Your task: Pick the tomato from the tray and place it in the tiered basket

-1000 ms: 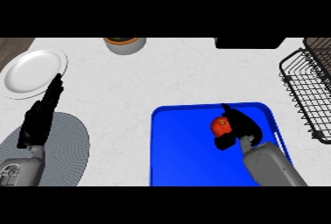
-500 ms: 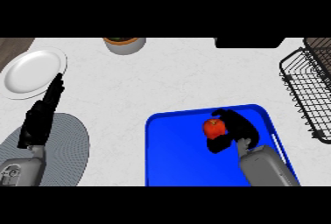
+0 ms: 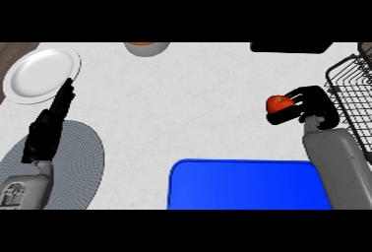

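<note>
The red tomato [image 3: 277, 104] is held in my right hand [image 3: 309, 106], whose black fingers curl round it. Hand and tomato hang over the white counter, above the far edge of the blue tray [image 3: 243, 184] and just left of the black wire tiered basket [image 3: 354, 93] at the right edge. My left hand [image 3: 51, 125] rests open at the left, fingers straight and pointing away, over the edge of a grey round mat.
A white plate [image 3: 41, 74] lies at the far left. A grey round mat [image 3: 76, 162] sits under my left forearm. A grey pot with an orange rim [image 3: 145, 47] stands at the back, and a dark object [image 3: 291, 47] sits at the back right.
My right hand has lifted the tomato off the blue tray and carried it away and rightward toward the basket. The view has shifted, so the tray sits lower. The left hand stays still.
</note>
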Motion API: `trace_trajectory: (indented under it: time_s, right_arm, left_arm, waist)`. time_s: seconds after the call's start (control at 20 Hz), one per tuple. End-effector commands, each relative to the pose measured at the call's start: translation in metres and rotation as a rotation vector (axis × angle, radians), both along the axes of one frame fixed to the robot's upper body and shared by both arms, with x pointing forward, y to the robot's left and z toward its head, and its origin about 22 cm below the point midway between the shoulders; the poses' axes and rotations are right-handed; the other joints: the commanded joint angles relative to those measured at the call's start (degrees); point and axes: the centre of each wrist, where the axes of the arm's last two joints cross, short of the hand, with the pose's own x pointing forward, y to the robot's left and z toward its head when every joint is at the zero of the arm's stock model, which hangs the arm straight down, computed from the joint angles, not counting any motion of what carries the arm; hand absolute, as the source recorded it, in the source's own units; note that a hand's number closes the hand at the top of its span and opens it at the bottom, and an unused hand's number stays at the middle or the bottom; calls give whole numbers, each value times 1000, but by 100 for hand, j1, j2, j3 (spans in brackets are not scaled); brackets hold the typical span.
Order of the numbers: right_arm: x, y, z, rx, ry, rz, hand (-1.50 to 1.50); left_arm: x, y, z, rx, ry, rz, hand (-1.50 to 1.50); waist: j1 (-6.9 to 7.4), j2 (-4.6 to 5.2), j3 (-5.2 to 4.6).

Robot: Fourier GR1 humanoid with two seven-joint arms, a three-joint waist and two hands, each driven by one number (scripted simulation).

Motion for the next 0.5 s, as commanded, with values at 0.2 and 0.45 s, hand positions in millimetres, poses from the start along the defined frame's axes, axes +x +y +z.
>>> trace_trajectory:
  time_s: [0.2,0.45]
  right_arm:
    - [36,-78,93,-224,-358,-604,150]
    - [46,-102,139,-462,-484,-782,150]
  left_arm:
    - [7,-13,5,8,-16,-59,0]
    - [12,-28,10,-6,-34,-113,0]
  waist:
    - [341,164,-32]
    - [610,175,-33]
